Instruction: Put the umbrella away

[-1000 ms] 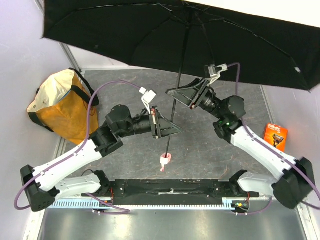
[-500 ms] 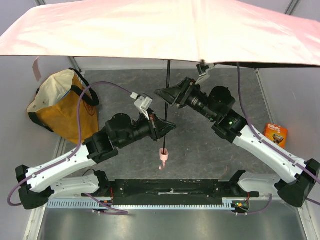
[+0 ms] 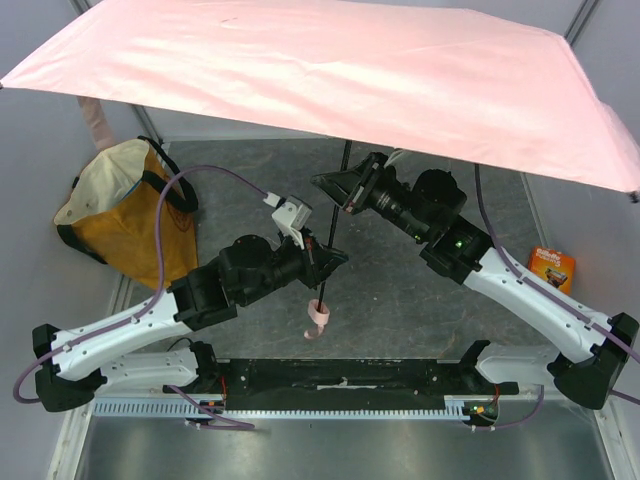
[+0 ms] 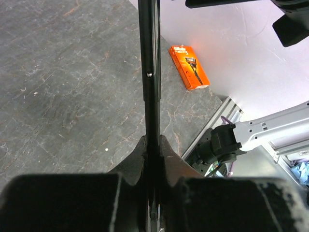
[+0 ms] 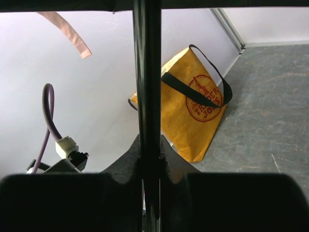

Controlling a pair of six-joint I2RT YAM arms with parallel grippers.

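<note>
The left end effector (image 3: 328,260) and right end effector (image 3: 343,186) each clamp the shaft of the umbrella (image 3: 330,70) (canopy open, left one lower).

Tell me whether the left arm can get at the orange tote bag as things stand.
Probably not yet: the left gripper is shut on the umbrella shaft. The tote bag stands off to its left with nothing in the way, so once it lets go the path looks free.

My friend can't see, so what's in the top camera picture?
An open pale pink umbrella is held over a grey table, the left end effector and right end effector clamped on its shaft. A tote bag stands left.
</note>
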